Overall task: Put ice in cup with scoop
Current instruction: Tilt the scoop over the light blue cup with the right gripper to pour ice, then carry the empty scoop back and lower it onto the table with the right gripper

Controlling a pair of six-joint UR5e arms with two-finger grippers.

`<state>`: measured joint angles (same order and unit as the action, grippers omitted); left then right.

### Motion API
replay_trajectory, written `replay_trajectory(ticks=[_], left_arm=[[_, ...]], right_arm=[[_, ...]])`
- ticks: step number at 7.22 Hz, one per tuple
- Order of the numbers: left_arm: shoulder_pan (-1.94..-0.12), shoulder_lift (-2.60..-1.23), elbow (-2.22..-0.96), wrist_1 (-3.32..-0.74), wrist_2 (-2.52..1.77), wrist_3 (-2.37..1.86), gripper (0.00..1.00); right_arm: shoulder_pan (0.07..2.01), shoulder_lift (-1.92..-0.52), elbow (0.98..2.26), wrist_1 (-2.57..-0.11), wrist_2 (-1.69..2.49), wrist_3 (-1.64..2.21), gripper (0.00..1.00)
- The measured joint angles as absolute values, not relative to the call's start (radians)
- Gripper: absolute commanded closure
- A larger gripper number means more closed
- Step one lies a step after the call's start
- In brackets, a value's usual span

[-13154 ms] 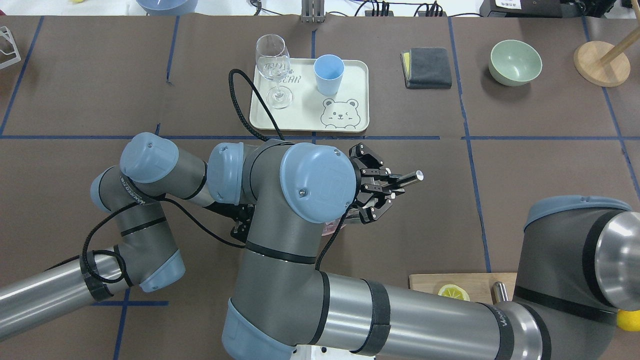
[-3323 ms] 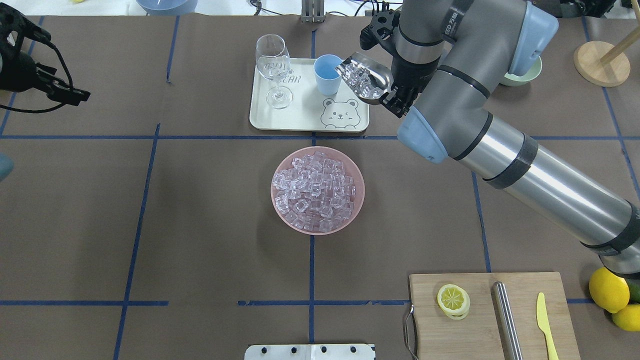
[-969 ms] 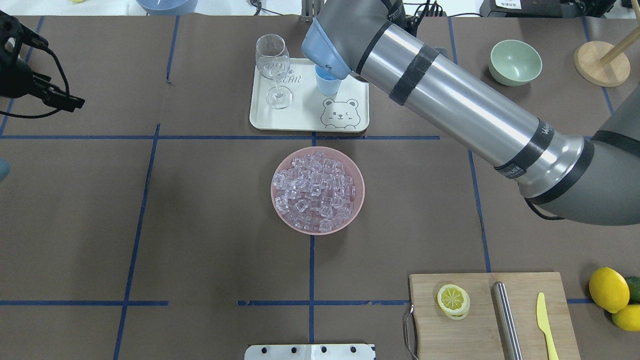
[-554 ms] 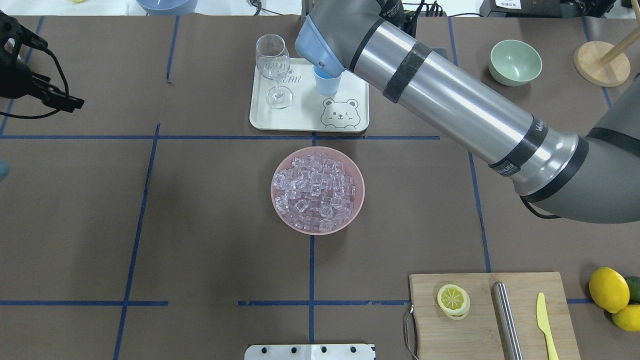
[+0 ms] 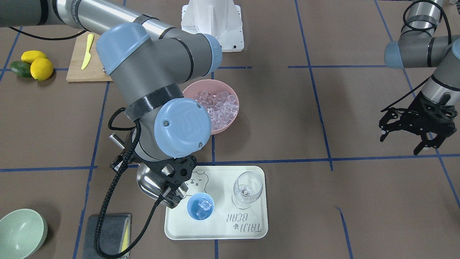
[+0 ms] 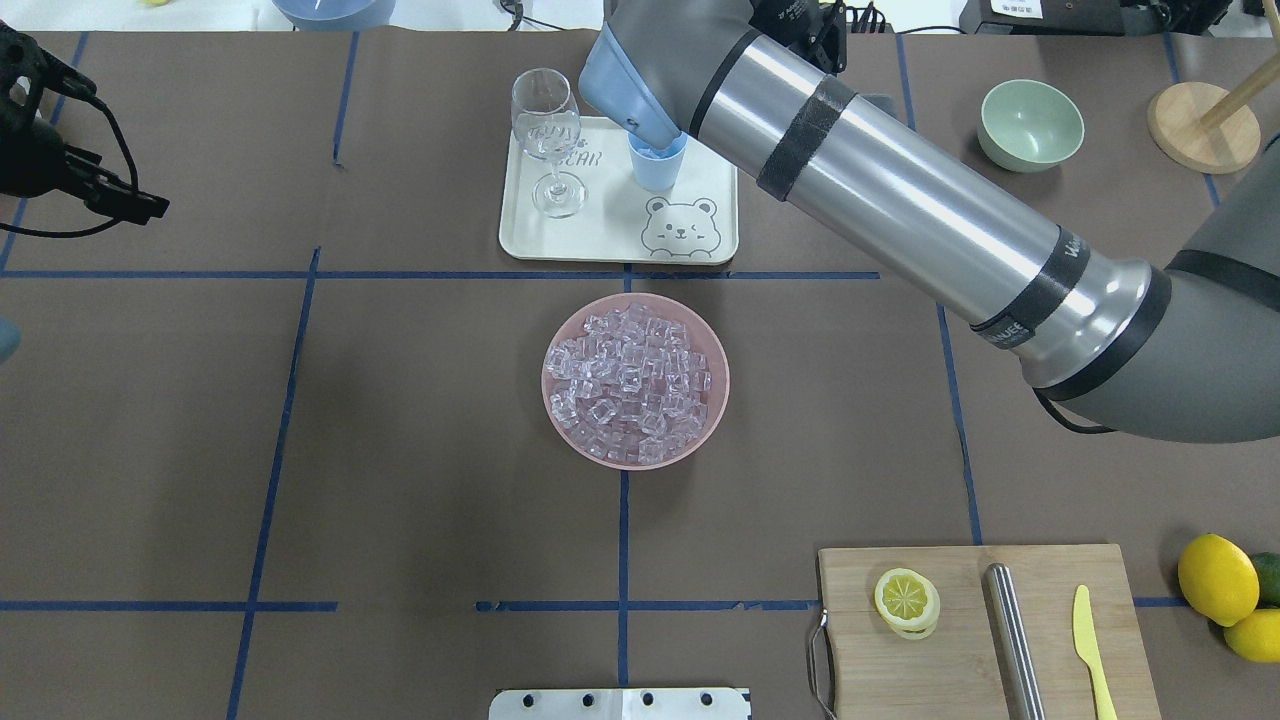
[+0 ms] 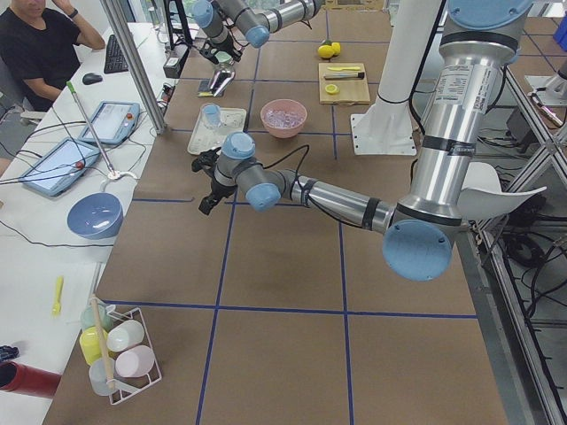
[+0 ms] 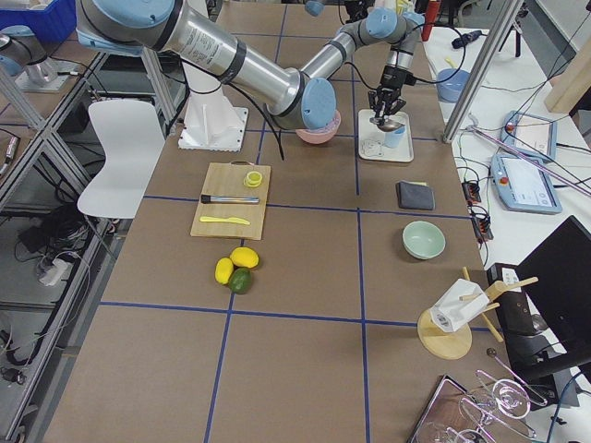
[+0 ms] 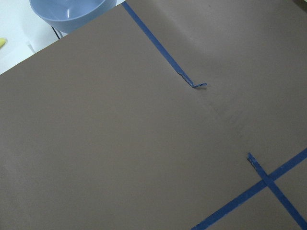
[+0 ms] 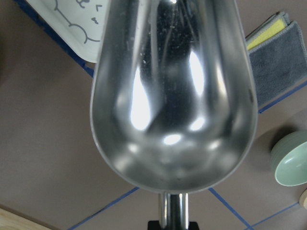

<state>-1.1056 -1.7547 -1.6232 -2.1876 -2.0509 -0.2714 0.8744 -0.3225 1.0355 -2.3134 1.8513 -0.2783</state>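
Observation:
The light-blue cup (image 5: 200, 205) stands on a cream tray (image 5: 248, 228) and holds two cubes of ice (image 5: 203, 205). My right gripper (image 5: 172, 184) is shut on the handle of the steel scoop (image 5: 148, 182), which hangs tipped just beside the cup's rim. The scoop (image 10: 172, 96) fills the right wrist view with its shiny, empty inside. In the overhead view my right arm covers the scoop and part of the cup (image 6: 657, 168). More ice (image 6: 630, 382) fills a pink bowl (image 6: 716, 408). My left gripper (image 5: 406, 138) hangs open and empty far off.
A stemmed wine glass (image 5: 247, 189) stands on the tray next to the cup. A grey cloth with a sponge (image 5: 107, 230) and a green bowl (image 5: 21, 232) lie beyond the scoop. A cutting board (image 6: 960, 650) carries a lemon slice, a steel rod and a knife.
The scoop, carried full to the cup's rim 3.3 s ago, now hangs tipped and ice lies in the cup. Over the last second my right arm shifted slightly left. The left arm stayed put over that second.

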Motion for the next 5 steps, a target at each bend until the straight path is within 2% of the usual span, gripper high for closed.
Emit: replay_trajectory(ticks=[2, 5], left_arm=[[-1.106, -1.755, -1.626, -2.187, -2.051, -0.271, 0.00], [-1.106, -1.754, -1.632, -2.186, -2.051, -0.272, 0.00]], right_arm=[[0.877, -0.330, 1.062, -2.320, 1.844, -0.311, 1.00], [0.915, -0.484, 1.282, -2.311, 1.926, -0.325, 1.00]])
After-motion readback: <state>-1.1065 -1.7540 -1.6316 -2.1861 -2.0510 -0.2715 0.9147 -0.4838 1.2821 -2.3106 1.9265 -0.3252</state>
